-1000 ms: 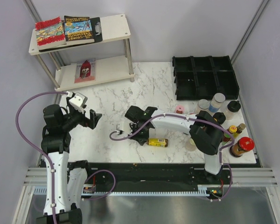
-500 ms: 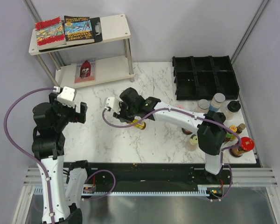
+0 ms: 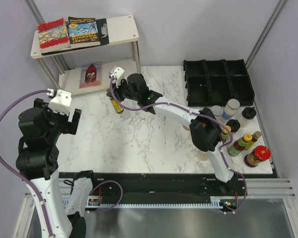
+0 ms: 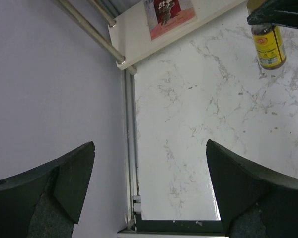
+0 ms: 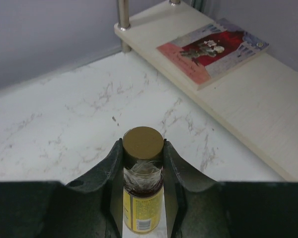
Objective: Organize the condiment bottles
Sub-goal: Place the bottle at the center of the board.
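Note:
My right gripper [image 3: 119,94] reaches far left and is shut on the neck of a small yellow-labelled bottle [image 3: 118,105] with a gold-brown cap. It holds the bottle over the marble just in front of the lower shelf. In the right wrist view both fingers [image 5: 114,163] clamp the bottle [image 5: 141,210] just under its cap. The bottle also shows in the left wrist view [image 4: 268,44]. My left gripper [image 3: 72,122] is open and empty at the table's left edge, jaws wide apart [image 4: 149,148]. Several other bottles and jars [image 3: 238,131] stand at the right edge.
A black compartmented tray [image 3: 218,82] sits at the back right. A cream two-level shelf [image 3: 114,69] stands at the back left, with books on top and a red book [image 3: 91,73] on the lower board, which also shows in the right wrist view [image 5: 211,49].
My right gripper has carried the yellow-labelled bottle from the table's middle to the far left, up to the shelf. My left arm has pulled back to the left.

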Robot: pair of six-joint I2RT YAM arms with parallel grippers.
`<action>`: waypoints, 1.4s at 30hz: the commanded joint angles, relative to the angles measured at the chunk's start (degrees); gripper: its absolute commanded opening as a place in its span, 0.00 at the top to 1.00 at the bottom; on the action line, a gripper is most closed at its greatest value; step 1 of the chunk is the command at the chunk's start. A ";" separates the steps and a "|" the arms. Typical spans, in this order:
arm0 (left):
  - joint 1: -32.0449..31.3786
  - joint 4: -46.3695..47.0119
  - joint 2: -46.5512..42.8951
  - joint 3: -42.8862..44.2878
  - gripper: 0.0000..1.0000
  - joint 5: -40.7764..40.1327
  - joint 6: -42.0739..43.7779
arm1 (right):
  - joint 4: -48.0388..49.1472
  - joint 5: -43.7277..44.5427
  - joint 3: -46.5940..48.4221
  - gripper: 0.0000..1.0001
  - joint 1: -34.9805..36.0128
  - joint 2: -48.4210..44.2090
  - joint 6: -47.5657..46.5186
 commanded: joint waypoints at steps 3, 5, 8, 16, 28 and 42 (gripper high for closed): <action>0.33 -9.80 1.99 7.56 0.01 -4.51 3.11 | 29.24 -1.46 4.47 1.00 -0.74 8.45 11.82; 0.24 -10.60 1.99 7.74 0.01 -4.51 2.49 | 31.35 -1.20 9.12 1.00 -0.74 12.85 12.35; 0.33 -12.27 1.81 7.48 0.01 -4.51 1.88 | 32.58 -1.46 17.64 1.00 -0.65 19.17 14.20; 0.24 -12.80 0.67 6.07 0.01 -5.39 0.73 | 36.19 -4.71 22.94 1.00 3.38 25.52 11.05; 0.24 -13.33 -2.67 5.63 0.01 -1.79 -0.15 | 36.54 -5.85 21.97 1.00 8.66 27.19 1.82; 0.16 -14.73 -5.04 5.46 0.01 -0.38 -0.59 | 34.17 -6.56 19.16 1.00 10.42 27.63 -1.27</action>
